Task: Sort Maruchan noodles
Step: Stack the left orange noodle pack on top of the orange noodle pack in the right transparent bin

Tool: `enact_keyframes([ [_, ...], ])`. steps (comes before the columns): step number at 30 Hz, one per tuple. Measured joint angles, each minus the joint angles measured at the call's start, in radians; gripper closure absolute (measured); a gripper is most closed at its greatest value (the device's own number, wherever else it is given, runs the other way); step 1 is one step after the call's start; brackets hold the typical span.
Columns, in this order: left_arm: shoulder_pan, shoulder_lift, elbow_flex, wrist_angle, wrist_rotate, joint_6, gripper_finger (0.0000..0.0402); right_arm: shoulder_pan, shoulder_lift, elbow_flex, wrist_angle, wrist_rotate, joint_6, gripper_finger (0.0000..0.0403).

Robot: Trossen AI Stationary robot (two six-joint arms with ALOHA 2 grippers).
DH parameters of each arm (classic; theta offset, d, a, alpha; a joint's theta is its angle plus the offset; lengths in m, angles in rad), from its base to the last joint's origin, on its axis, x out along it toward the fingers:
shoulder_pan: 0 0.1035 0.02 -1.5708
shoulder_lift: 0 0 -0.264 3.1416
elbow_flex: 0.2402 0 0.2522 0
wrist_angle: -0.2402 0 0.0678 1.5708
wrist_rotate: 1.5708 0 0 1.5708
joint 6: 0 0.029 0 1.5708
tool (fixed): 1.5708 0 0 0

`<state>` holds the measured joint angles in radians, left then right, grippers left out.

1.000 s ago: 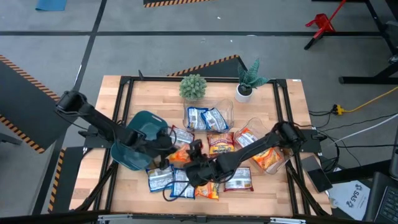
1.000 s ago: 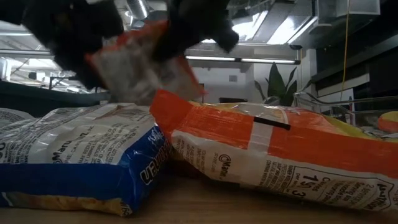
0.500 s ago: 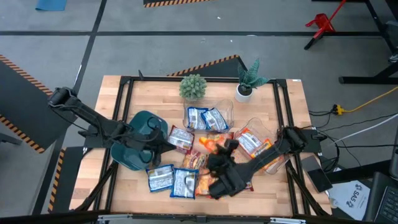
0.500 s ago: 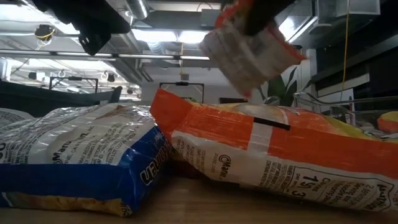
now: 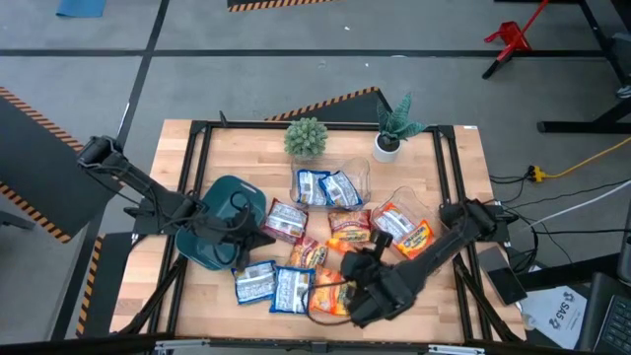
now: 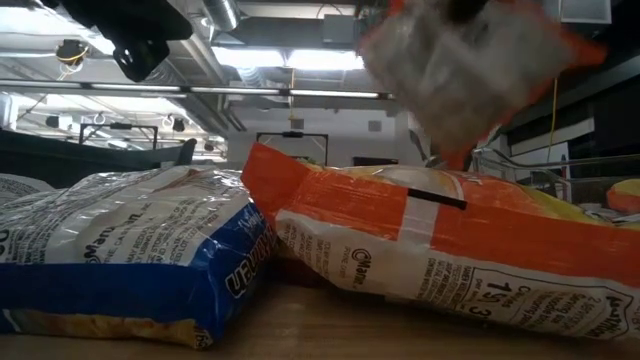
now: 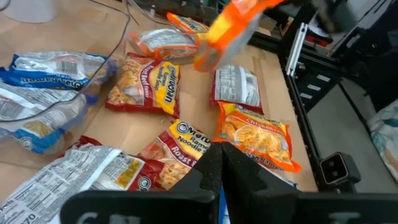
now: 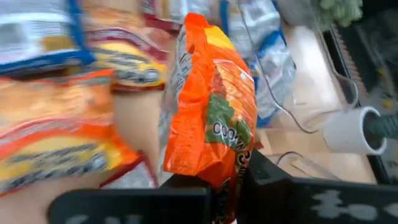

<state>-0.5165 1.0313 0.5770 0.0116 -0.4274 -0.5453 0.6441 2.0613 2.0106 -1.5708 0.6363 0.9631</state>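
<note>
Where packets (image 5: pixel 293 289) lie scattered, wooden table (image 5: pixel 449 156), grey floor (image 5: pixel 256 84).

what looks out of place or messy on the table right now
No damage or spill shows. Loose noodle packets lie jumbled and overlapping on the front of the table. One orange packet hangs in the air, pinched by the right gripper. The left gripper is shut, holding nothing.

Bright, even overhead light from ceiling strip lamps (image 6: pixel 300 60) casts soft shadows on the bench (image 5: pixel 444 158), glare glints off the packets, and the lifted orange packet (image 6: pixel 470 60) smears with motion blur.
</note>
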Motion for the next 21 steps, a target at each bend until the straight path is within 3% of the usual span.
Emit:
enact_keyframes([
  [5, -0.007, 0.0, 0.0, 0.0, 0.0, -0.001, 0.04, 0.042, -0.081, 0.041, 0.0, 0.03, -0.033, 0.0393],
  [11, -0.006, 0.0, -0.001, 0.002, 0.0, -0.002, 0.04, 0.063, -0.298, -0.041, 0.001, 0.204, -0.046, 0.0393],
  [17, -0.006, 0.0, -0.001, 0.001, -0.001, -0.002, 0.04, 0.048, -0.567, -0.359, -0.002, 0.271, 0.046, 0.0393],
  [21, -0.006, 0.0, -0.001, -0.002, -0.001, 0.001, 0.04, 0.049, -0.657, -0.635, 0.012, 0.273, 0.108, 0.0393],
])
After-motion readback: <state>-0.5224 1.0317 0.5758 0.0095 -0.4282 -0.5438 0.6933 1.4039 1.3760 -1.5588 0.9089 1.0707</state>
